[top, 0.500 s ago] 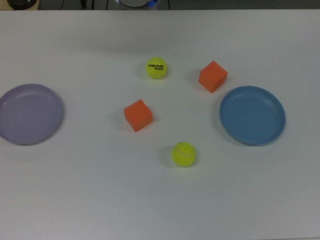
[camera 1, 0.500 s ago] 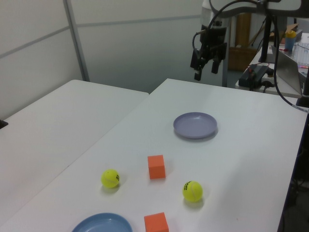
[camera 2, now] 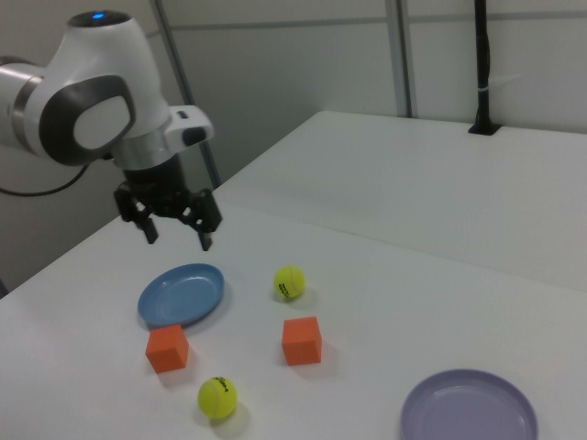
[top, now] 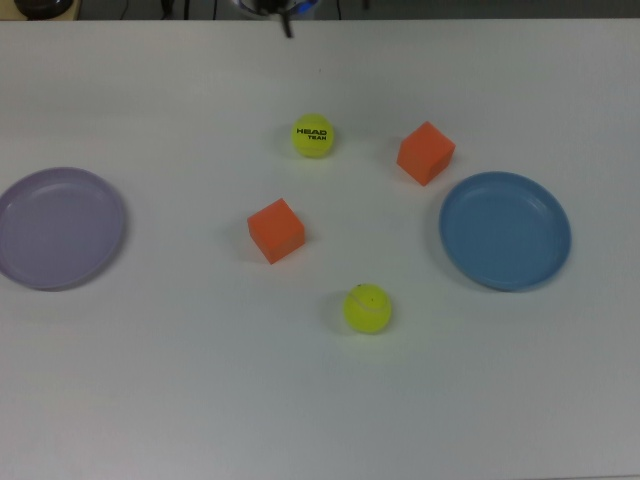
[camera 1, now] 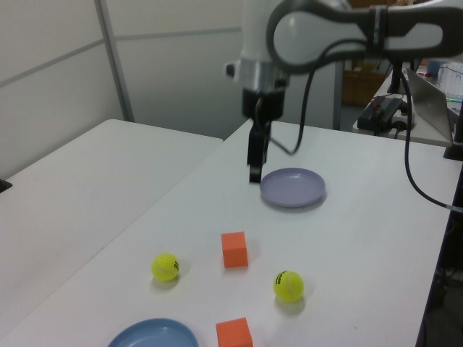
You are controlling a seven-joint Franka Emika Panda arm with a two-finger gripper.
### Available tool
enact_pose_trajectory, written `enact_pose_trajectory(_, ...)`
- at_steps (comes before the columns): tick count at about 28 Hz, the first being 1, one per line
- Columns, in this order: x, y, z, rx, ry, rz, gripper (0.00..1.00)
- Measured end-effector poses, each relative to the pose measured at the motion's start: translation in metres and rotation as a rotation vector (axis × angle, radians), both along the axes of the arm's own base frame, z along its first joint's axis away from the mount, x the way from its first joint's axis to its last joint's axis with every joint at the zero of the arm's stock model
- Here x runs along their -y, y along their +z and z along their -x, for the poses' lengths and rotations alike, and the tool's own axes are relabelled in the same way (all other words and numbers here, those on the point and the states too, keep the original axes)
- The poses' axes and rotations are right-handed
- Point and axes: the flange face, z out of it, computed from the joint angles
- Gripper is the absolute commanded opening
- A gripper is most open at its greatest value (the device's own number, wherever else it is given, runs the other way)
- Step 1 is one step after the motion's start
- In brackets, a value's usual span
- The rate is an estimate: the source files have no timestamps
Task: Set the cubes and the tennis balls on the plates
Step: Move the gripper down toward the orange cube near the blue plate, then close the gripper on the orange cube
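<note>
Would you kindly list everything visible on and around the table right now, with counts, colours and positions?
cubes: two, orange; one mid-table, one beside the blue plate.
tennis balls: two, yellow-green; the printed one toward the top view's top, the plain one toward its bottom.
lilac plate: one, empty, at the top view's left.
blue plate: one, empty, at the top view's right.
table: one, white.
end effector: one, black, open, above the table, holding nothing.

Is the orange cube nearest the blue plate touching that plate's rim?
Apart. The top view shows bare table between the orange cube and the blue plate.
</note>
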Motion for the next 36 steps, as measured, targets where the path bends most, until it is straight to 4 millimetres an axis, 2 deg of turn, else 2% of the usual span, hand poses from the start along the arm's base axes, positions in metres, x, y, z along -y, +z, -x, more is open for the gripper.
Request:
enact_pose_trajectory(2,-0.018,-0.012,0.004,0.012,0.036,0.0,1.0)
enact_pose_trajectory(5,-0.043,-0.042,0.008,0.033,0.081,-0.003,1.0)
enact_pose_trajectory(8,-0.072,-0.08,0.017,0.056,0.125,-0.006,1.0)
enact_pose_trajectory(15,-0.107,-0.143,0.035,0.016,0.202,0.0,0.97)
enact_pose_trajectory(20,-0.111,-0.167,0.031,-0.022,0.269,0.0,0.98)
enact_pose_trajectory(29,-0.118,-0.192,0.03,-0.065,0.304,-0.004,1.0)
enact_pose_trajectory(36,-0.136,-0.217,0.043,-0.036,0.334,-0.019,1.0)
